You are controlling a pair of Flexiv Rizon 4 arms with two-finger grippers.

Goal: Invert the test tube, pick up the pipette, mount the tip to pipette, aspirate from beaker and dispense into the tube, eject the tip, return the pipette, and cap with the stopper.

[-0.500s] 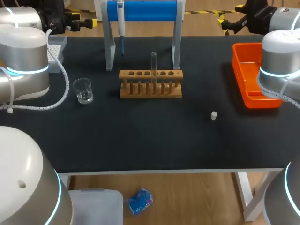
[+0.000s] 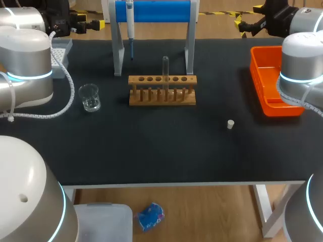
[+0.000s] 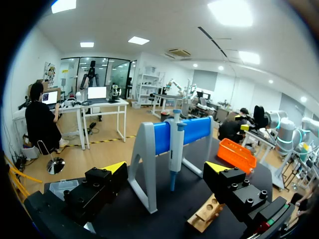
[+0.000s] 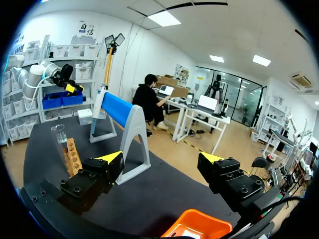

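We look down on a dark surface (image 2: 151,156) laid out for a pipetting job, with nothing yet picked up. Our left pincer (image 3: 165,169) is held up near the far left side, its two yellow-tipped fingers wide apart and empty. The pipette (image 3: 175,144) hangs ahead of it. Our right pincer (image 4: 160,158) is likewise spread and empty, raised over the orange tray (image 4: 199,221) on the far right. Both sit high and back, which we judge leaves the middle free for a first reach.

The test tube (image 2: 165,68) stands upright in a wooden rack (image 2: 161,92) at the centre, where either arm could reach it. We cannot tell which end is its mouth. The pipette hangs point-down from a blue-barred stand (image 2: 154,11) just behind the rack, kept vertical and off the surface. A glass beaker (image 2: 89,97) stands left of the rack, apart from it. A pale box (image 2: 60,50), likely holding tips, lies further back, partly behind our left arm. The small white stopper (image 2: 230,124) lies alone to the right front of the rack. The tray probably waits for the ejected tip. We judge the task to be at its start, with the tube to be handled first.
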